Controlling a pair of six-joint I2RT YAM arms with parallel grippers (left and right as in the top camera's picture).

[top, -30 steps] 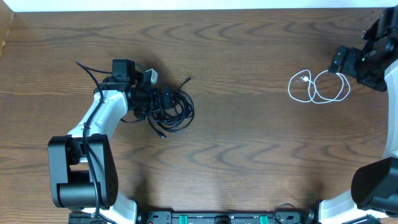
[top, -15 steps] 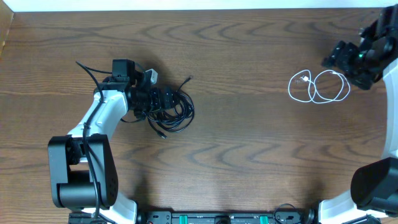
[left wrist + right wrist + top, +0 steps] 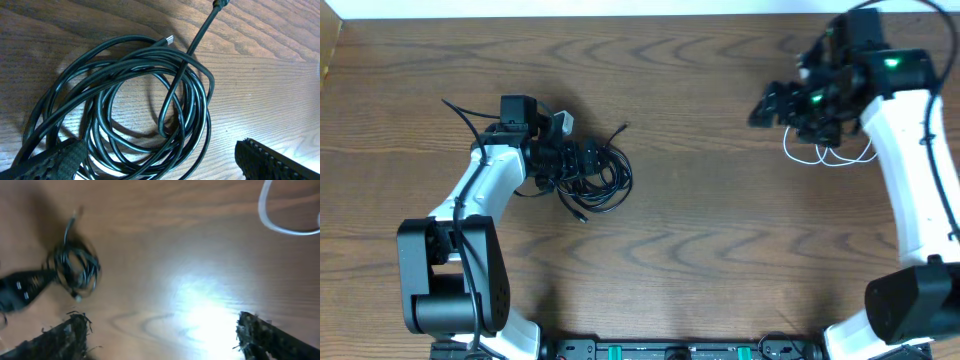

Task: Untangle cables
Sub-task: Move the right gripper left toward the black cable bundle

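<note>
A bunch of black cables lies coiled on the wooden table, left of centre. My left gripper is at the coil's left edge. In the left wrist view its fingers are open wide, with loops of the black cables lying between them. A white cable lies in loops at the right, partly hidden under my right arm. My right gripper hovers just left of it, open and empty. The blurred right wrist view shows the black cables far off and the white cable at its top right.
The brown wooden table has its far edge along the top of the overhead view. A thick black wire runs off the left arm. The arm bases stand at the front left and front right.
My right arm has swung left from the table's right edge, passing over the white cable, which it now partly covers. The left arm and the black cables have not moved.
</note>
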